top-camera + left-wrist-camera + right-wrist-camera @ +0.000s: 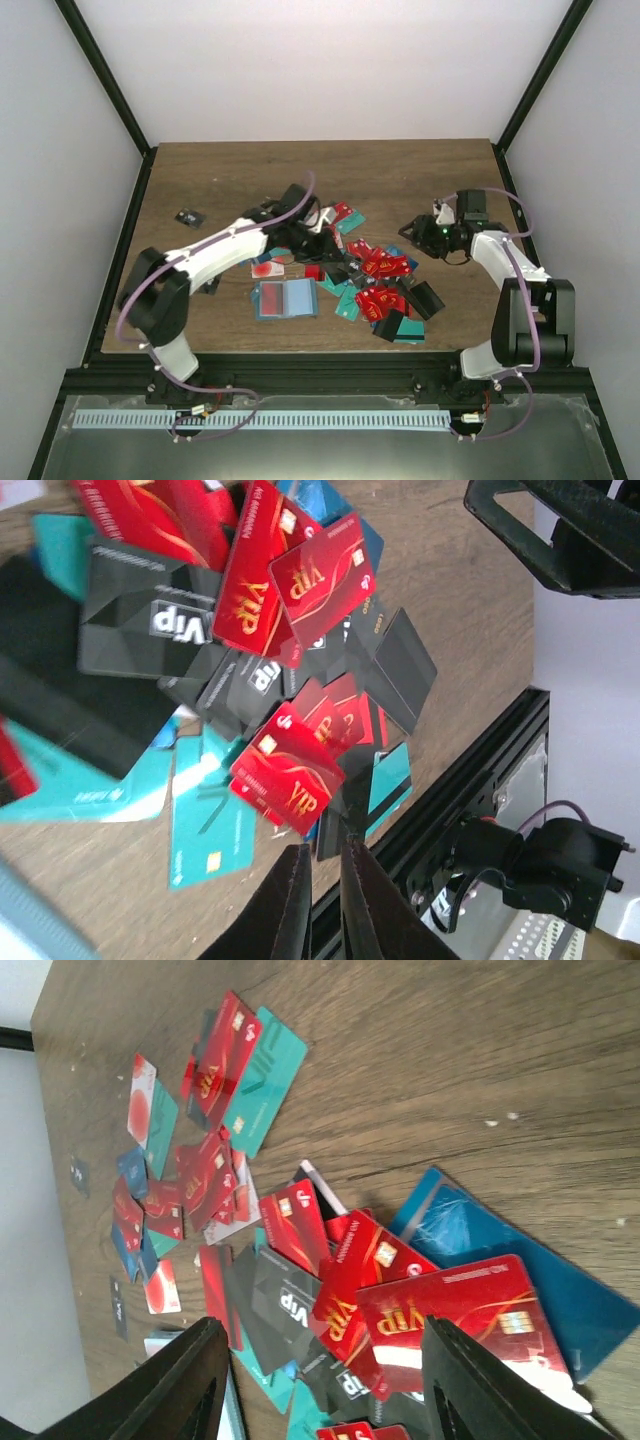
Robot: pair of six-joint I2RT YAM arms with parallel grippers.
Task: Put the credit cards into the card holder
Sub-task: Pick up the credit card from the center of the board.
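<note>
The card holder [287, 298] lies open and flat on the table's near middle, blue-teal, with a red card in its left half. The credit cards [380, 278] are strewn in a heap to its right, mostly red VIP cards [290, 770] with teal and dark ones among them [440, 1310]. My left gripper [325, 245] hovers over the heap's far left edge, its jaws almost together and nothing visible between them [325, 855]. My right gripper [418, 233] hangs over the heap's right side, partly open and empty [322, 1328].
A white card with a red blot [266, 269] lies just beyond the holder. Flat black cards [425, 298] sit at the heap's near right. A small black item [188, 217] lies at far left. The black frame rail [320, 375] runs along the near edge.
</note>
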